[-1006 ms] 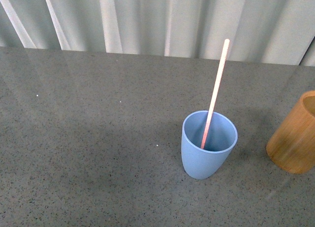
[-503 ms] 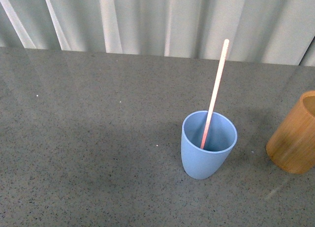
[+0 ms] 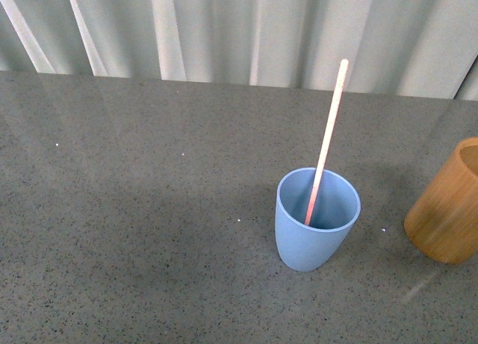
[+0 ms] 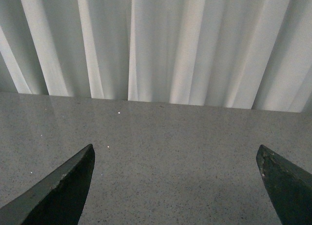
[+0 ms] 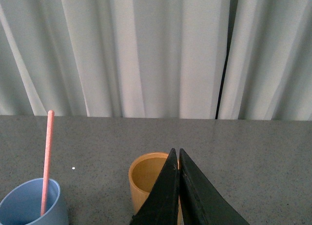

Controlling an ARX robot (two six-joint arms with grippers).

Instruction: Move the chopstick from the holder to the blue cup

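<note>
The pale pink chopstick (image 3: pixel 326 138) stands tilted inside the light blue cup (image 3: pixel 314 236) on the grey table; in the right wrist view the chopstick (image 5: pixel 46 159) rises from the blue cup (image 5: pixel 27 210). At the front view's right edge stands the orange-brown holder (image 3: pixel 448 206); in the right wrist view the holder (image 5: pixel 146 181) looks empty. My right gripper (image 5: pixel 178 153) is shut with nothing in it, its tips in front of the holder's rim. My left gripper (image 4: pixel 175 159) is open over bare table, with neither cup in its view. Neither arm shows in the front view.
A pleated white curtain (image 3: pixel 239 30) hangs along the far edge of the speckled grey table (image 3: pixel 134 232).
</note>
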